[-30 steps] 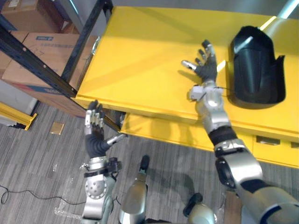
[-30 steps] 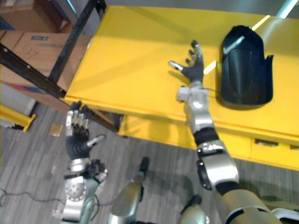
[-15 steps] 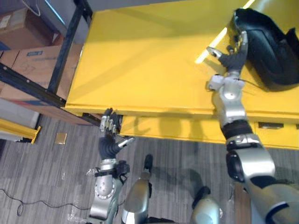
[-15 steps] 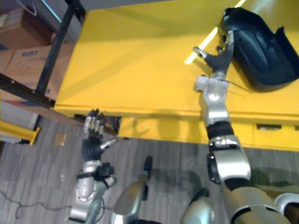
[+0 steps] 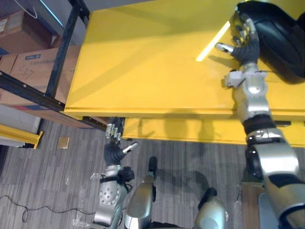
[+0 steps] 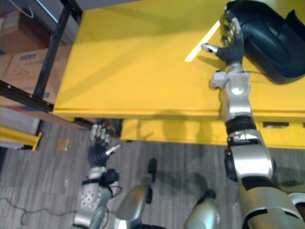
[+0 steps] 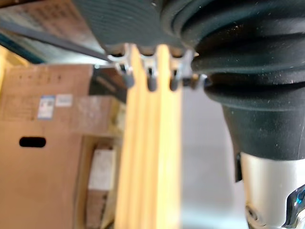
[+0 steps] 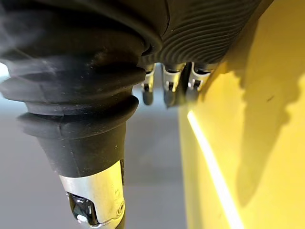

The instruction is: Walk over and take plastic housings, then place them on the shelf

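The right hand (image 5: 243, 40), fingers loose and empty, sits just beside the black housing (image 5: 279, 40) on the yellow table (image 5: 143, 62), likely to grasp it, while the left hand (image 5: 113, 145) hangs released below.

Yellow desk (image 5: 143, 62), flat top, fills the upper view from 10 to 3 o'clock. Black plastic housing (image 5: 281, 38) lies on it at 2 o'clock. Grey plank floor (image 5: 47, 191) below; small tan square (image 5: 62, 141) on it at 8 o'clock. Cardboard boxes (image 5: 24, 71) at 9 o'clock, behind the black shelf (image 5: 71, 28) frame.
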You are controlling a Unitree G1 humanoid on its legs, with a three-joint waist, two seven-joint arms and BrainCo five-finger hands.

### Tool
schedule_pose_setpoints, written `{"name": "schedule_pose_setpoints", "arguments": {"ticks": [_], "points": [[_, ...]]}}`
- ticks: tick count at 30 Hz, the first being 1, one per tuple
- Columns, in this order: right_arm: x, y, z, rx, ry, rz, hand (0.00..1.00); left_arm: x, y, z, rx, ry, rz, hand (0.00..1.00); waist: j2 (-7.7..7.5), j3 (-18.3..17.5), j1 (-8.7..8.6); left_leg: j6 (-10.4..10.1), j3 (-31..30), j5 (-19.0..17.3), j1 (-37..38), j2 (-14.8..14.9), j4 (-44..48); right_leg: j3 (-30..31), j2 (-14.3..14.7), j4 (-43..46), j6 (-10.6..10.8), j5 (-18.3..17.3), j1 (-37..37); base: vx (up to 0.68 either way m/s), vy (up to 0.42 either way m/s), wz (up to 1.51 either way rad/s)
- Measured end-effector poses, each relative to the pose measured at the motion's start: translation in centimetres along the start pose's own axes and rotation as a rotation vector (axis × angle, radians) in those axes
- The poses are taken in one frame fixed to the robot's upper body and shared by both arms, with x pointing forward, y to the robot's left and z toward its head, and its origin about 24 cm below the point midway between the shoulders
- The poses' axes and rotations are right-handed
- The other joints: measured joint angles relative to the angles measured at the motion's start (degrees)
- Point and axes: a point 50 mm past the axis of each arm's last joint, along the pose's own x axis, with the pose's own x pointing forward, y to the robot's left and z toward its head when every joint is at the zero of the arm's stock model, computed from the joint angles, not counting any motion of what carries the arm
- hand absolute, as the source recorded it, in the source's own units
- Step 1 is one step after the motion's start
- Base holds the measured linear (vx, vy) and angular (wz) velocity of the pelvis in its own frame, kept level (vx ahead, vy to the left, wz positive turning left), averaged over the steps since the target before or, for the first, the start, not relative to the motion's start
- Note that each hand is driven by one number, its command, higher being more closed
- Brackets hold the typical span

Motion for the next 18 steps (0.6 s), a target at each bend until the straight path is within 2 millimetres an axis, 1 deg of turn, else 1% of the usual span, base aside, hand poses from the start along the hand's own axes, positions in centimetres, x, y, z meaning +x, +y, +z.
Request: {"name": "schedule_pose_setpoints", "arguments": {"ticks": [1, 3, 4, 5, 6, 7, 8, 9, 10, 11, 12, 13, 14, 15, 16, 18], "points": [[0.1, 0.5, 0.3, 0.007, -0.016, 0.049, 0.00, 0.0, -0.1, 0.1, -0.001, -0.003, -0.004, 0.00, 0.00, 0.0, -0.11, 0.0, 0.0, 0.0, 0.0, 0.0, 0.0, 0.0, 0.0, 0.0, 0.0, 0.0, 0.0, 0.01, -0.040, -0.01], [0.0, 1.5, 1.7, 0.013, -0.099, 0.122, 0.00, 0.1, -0.1, 0.3, -0.004, -0.012, -0.009, 0.00, -0.04, 0.0, -0.47, 0.0, 0.1, 0.0, 0.5, 0.0, 0.0, 0.0, 0.0, -0.3, 0.0, 0.0, 0.5, 0.01, -0.043, -0.02], [-0.6, 2.3, 2.9, 0.018, -0.176, 0.163, 0.00, 0.1, -0.1, 0.6, -0.007, -0.026, -0.010, 0.00, -0.14, 0.1, -0.64, 0.0, 0.1, 0.0, 1.3, 0.0, 0.0, -0.2, 0.2, -1.0, 0.1, 0.1, 1.8, 0.01, -0.032, -0.02], [-1.0, 2.8, 3.5, 0.023, -0.218, 0.182, 0.00, 0.1, -0.1, 0.8, -0.008, -0.035, -0.010, 0.00, -0.27, 0.2, -0.80, 0.0, 0.2, 0.0, 1.9, 0.0, 0.0, -0.3, 0.2, -1.5, 0.1, 0.1, 2.5, 0.00, -0.044, 0.01], [-2.0, 3.8, 4.6, 0.031, -0.291, 0.211, 0.00, 0.2, 0.0, 1.3, -0.010, -0.055, -0.006, 0.00, -0.46, 0.2, -1.43, 0.0, 0.3, -0.1, 2.6, 0.0, 0.0, -0.6, 0.5, -2.6, 0.2, 0.2, 3.7, 0.00, 0.000, 0.00], [-2.6, 4.3, 5.1, 0.036, -0.325, 0.224, 0.00, 0.2, 0.1, 1.5, -0.010, -0.064, -0.003, 0.00, -0.52, 0.2, -1.80, 0.0, 0.3, -0.2, 2.8, 0.1, 0.0, -0.7, 0.6, -3.1, 0.3, 0.2, 4.1, -0.03, -0.037, -0.04], [-3.7, 5.1, 6.0, 0.035, -0.386, 0.234, 0.00, 0.3, 0.2, 1.9, -0.009, -0.079, 0.004, 0.00, -0.55, 0.2, -2.22, 0.1, 0.7, -0.5, 2.9, 0.4, 0.0, -0.5, 1.1, -4.0, 0.3, 0.7, 4.3, -0.03, -0.027, -0.14], [-4.8, 5.5, 6.4, 0.036, -0.422, 0.232, 0.00, 0.4, 0.5, 2.0, -0.002, -0.086, 0.014, 0.00, -0.73, 0.3, -2.81, 0.2, 1.2, -0.6, 3.0, 0.8, 0.0, -0.3, 1.7, -5.3, 0.4, 1.2, 4.7, -0.03, -0.021, -0.19], [-5.4, 5.6, 6.4, 0.027, -0.433, 0.226, 0.00, 0.4, 0.7, 2.0, 0.001, -0.085, 0.020, 0.00, -0.85, 0.3, -3.11, 0.3, 1.6, -0.7, 3.0, 1.0, 0.0, -0.1, 2.0, -6.0, 0.4, 1.7, 4.8, -0.02, -0.011, -0.27], [-6.5, 5.5, 6.4, 0.007, -0.445, 0.205, 0.00, 0.4, 0.9, 2.0, 0.007, -0.083, 0.028, 0.00, -1.33, 0.3, -3.42, 0.3, 2.3, -0.8, 3.0, 1.4, 0.0, 0.3, 2.6, -7.5, 0.3, 2.7, 4.9, -0.02, -0.005, -0.33], [-7.3, 5.2, 6.3, -0.034, -0.445, 0.180, 0.00, 0.3, 1.0, 1.9, 0.011, -0.079, 0.036, 0.00, -2.21, 0.2, -3.92, 0.4, 3.2, -0.9, 3.2, 1.6, 0.0, 1.1, 3.0, -8.6, 0.4, 3.7, 4.9, -0.01, -0.001, -0.37], [-7.5, 5.0, 6.2, -0.061, -0.441, 0.169, 0.00, 0.3, 1.1, 1.9, 0.012, -0.075, 0.039, 0.00, -2.65, 0.2, -4.25, 0.5, 3.7, -1.0, 3.3, 1.7, 0.0, 1.6, 3.2, -8.9, 0.4, 4.4, 5.0, 0.00, 0.001, -0.35], [-7.7, 4.6, 6.2, -0.137, -0.430, 0.145, 0.00, 0.1, 1.2, 1.7, 0.020, -0.063, 0.044, 0.00, -3.66, -0.2, -5.11, 0.5, 4.4, -1.0, 3.4, 1.8, 0.0, 2.0, 3.4, -10.2, 0.4, 5.3, 5.1, 0.00, 0.007, -0.34], [-7.8, 4.1, 6.1, -0.206, -0.416, 0.127, 0.00, 0.0, 1.3, 1.5, 0.030, -0.055, 0.044, 0.00, -4.64, -0.6, -5.52, 0.6, 5.2, -1.2, 3.6, 2.0, 0.0, 2.9, 3.8, -11.2, 0.5, 6.1, 5.1, 0.00, 0.006, -0.32], [-7.8, 3.8, 6.0, -0.241, -0.404, 0.122, 0.00, 0.0, 1.3, 1.4, 0.036, -0.051, 0.043, 0.00, -5.06, -0.9, -5.72, 0.6, 5.4, -1.2, 3.7, 2.1, 0.0, 3.1, 3.9, -11.8, 0.5, 6.4, 5.2, -0.01, 0.000, -0.21], [-7.8, 2.9, 5.7, -0.381, -0.359, 0.132, 0.00, -0.1, 1.5, 1.0, 0.046, -0.028, 0.048, 0.00, -6.18, -1.4, -6.46, 0.5, 5.6, -1.4, 3.8, 2.5, 0.0, 3.1, 4.6, -13.3, 0.5, 6.8, 5.9, -0.03, -0.013, -0.08]]}}
